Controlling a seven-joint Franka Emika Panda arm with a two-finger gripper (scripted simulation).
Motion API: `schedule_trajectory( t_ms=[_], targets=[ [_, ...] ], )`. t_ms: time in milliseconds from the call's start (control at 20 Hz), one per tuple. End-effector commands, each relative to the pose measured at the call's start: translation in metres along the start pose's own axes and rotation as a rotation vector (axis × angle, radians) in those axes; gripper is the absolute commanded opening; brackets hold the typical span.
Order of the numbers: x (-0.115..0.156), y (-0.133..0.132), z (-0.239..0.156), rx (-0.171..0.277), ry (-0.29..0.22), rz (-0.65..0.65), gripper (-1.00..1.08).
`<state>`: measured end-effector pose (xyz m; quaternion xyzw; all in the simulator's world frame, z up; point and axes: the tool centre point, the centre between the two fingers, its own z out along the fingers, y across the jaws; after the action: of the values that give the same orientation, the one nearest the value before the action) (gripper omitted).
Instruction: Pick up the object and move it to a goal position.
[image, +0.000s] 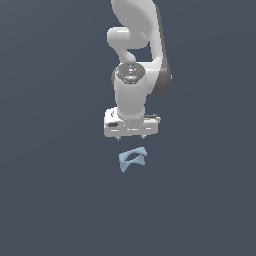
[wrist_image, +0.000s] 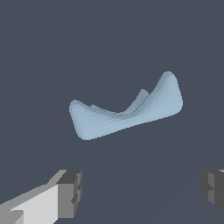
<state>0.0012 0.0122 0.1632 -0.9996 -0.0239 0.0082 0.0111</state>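
Note:
The object (image: 132, 159) is a small pale blue ring-like frame with a central hole and pointed flared corners, lying on the dark grey floor in the exterior view, just below the gripper in the picture. In the wrist view the object (wrist_image: 127, 111) shows as a curved pale blue saddle shape. My gripper (image: 131, 136) hangs from the white arm, a little above and behind the object, not touching it. Its fingers (wrist_image: 70, 194) stand wide apart with nothing between them; the gripper (wrist_image: 142, 190) is open and empty.
The white Franka arm (image: 135, 60) rises from the gripper toward the top of the exterior view. A plain dark grey floor (image: 60, 200) surrounds the object on all sides. No other objects and no goal marker show.

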Motion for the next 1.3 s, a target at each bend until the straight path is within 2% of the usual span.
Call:
schedule_trajectory(
  t_ms=[0,450,700,1250],
  targets=[
    [0.0000,0.0000,0.0000,0.000,0.000,0.000,1.00],
    [-0.0026,-0.0003,-0.0015,-0.030,-0.020,-0.038,1.00],
    [-0.0026,-0.0004,-0.0015,-0.029,-0.020,-0.039,1.00],
    [0.0023,-0.0006,0.0004,-0.027,-0.016,0.080,1.00]
  ],
)
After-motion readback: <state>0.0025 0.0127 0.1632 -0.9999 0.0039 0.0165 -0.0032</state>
